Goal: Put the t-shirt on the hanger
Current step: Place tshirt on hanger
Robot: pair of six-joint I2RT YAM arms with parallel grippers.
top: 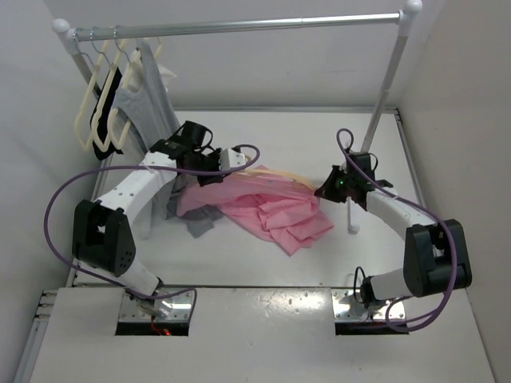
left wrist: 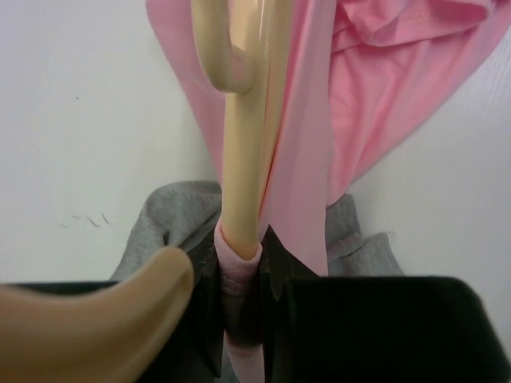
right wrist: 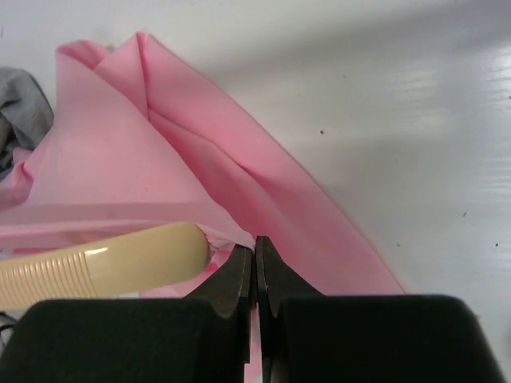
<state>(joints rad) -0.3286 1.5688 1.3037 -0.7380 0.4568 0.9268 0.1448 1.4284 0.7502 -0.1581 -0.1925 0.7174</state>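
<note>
The light pink t-shirt (top: 275,209) lies crumpled mid-table, draped over the peach-tan hanger (top: 281,174), whose arm shows along the shirt's far edge. My left gripper (top: 214,165) is shut on the hanger (left wrist: 243,144), with a band of t-shirt (left wrist: 303,159) fabric wrapped round the bar between the jaws (left wrist: 239,263). The hanger's hook curves past at the top of the left wrist view. My right gripper (top: 327,190) is shut at its tips on the t-shirt's (right wrist: 160,159) edge (right wrist: 255,249), beside the hanger's ribbed end (right wrist: 104,267).
A grey garment (top: 200,225) lies on the table under the pink shirt's left side (left wrist: 164,219). The clothes rack (top: 239,25) spans the back, with cream hangers (top: 96,104) and a grey sleeveless garment (top: 148,96) at its left. The rack's right post (top: 383,104) stands behind my right gripper.
</note>
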